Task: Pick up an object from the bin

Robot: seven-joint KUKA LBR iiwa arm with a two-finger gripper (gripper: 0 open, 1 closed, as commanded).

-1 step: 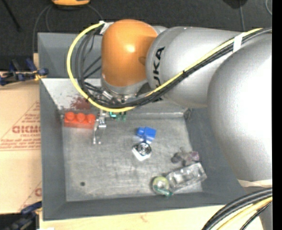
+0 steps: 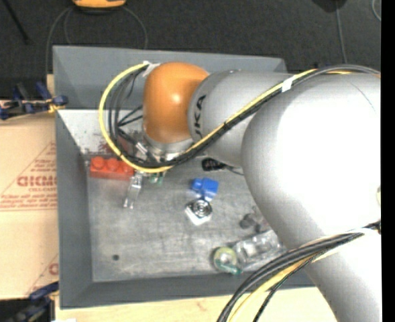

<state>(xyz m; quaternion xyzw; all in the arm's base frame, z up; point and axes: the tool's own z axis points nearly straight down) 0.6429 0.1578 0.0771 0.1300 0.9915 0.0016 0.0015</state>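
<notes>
My gripper (image 2: pixel 130 194) reaches down from under the orange wrist cover to the bin floor in the left half of the bin. A red-orange toy block (image 2: pixel 110 168) lies just up and left of it, near the bin's left wall, close to the gripper but apart from its tip. Nothing shows at the gripper's tip. To its right, near the bin's middle, lie a small blue piece (image 2: pixel 204 187) and a shiny silver round thing (image 2: pixel 198 212) just below it.
A clear plastic thing with a greenish round end (image 2: pixel 241 253) lies by the front wall on the right. Small dark bits (image 2: pixel 251 220) lie above it. The big arm covers the bin's right and rear parts. Bare floor shows at the front left.
</notes>
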